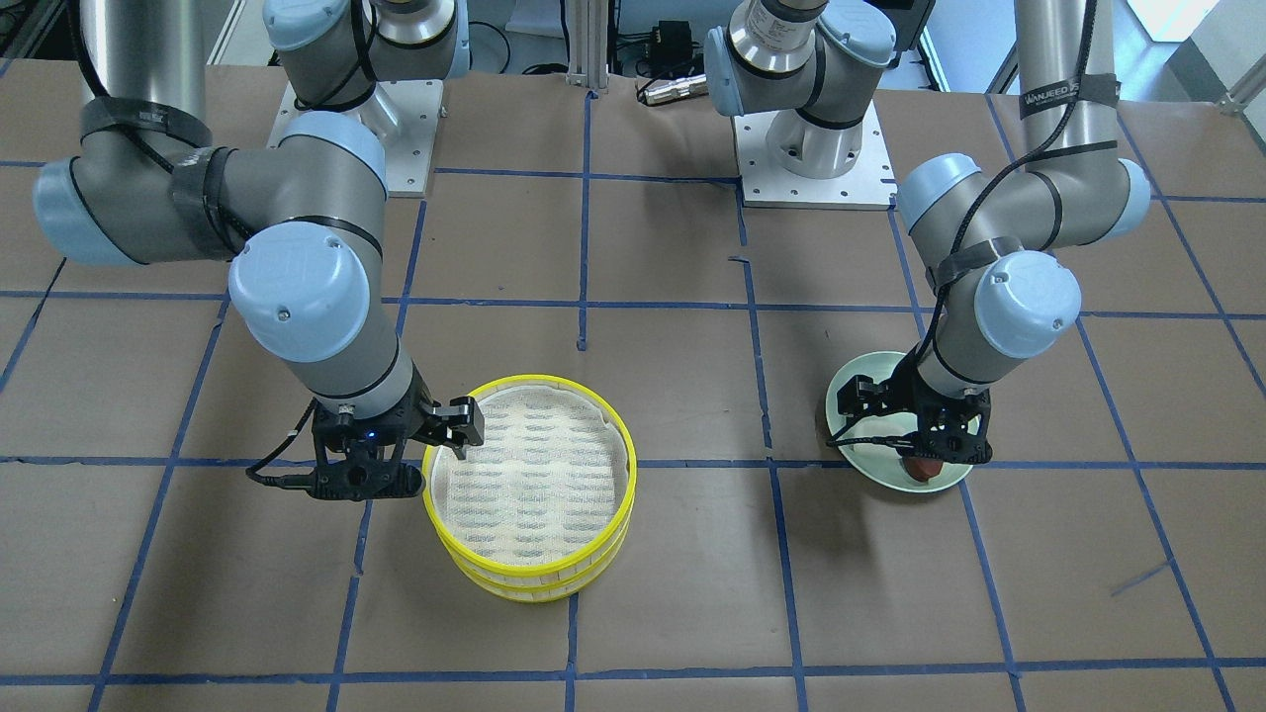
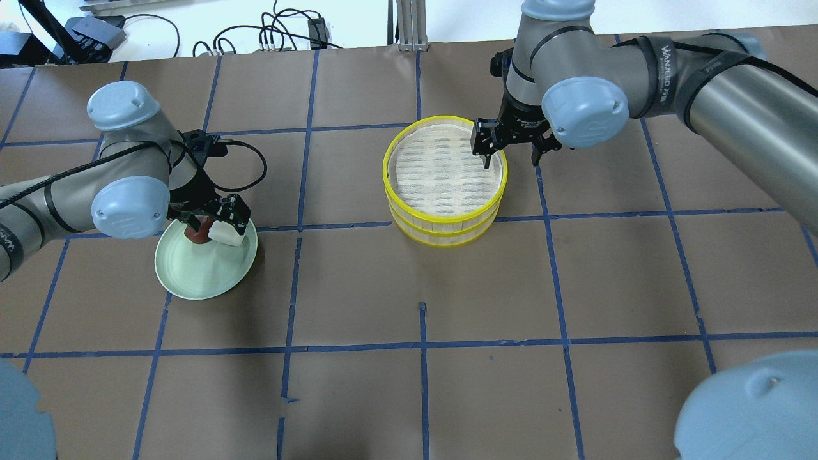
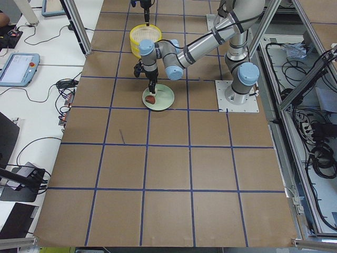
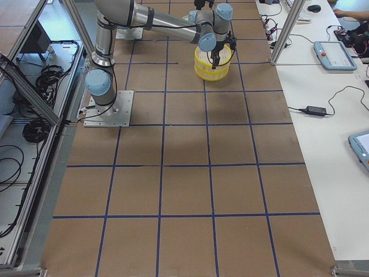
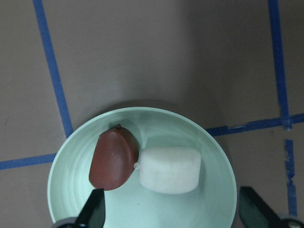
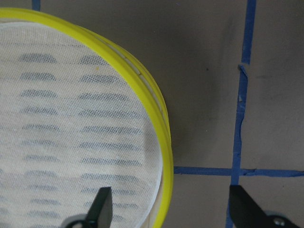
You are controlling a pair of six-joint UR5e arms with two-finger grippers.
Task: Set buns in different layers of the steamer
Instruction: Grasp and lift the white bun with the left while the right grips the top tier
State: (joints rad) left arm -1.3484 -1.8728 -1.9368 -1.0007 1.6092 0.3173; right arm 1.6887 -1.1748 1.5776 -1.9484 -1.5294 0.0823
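Brown paper-covered table (image 2: 575,287), blue tape grid (image 2: 424,383), white side bench (image 4: 323,86)

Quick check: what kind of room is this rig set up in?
Probably a robotics lab cell, not a kitchen: a brown-papered table marked with a blue tape grid, a teach pendant off to the side, and an aluminium post.

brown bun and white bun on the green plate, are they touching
Touching. The left wrist view shows the brown bun pressed against the end of the white bun, with no green plate showing between them.
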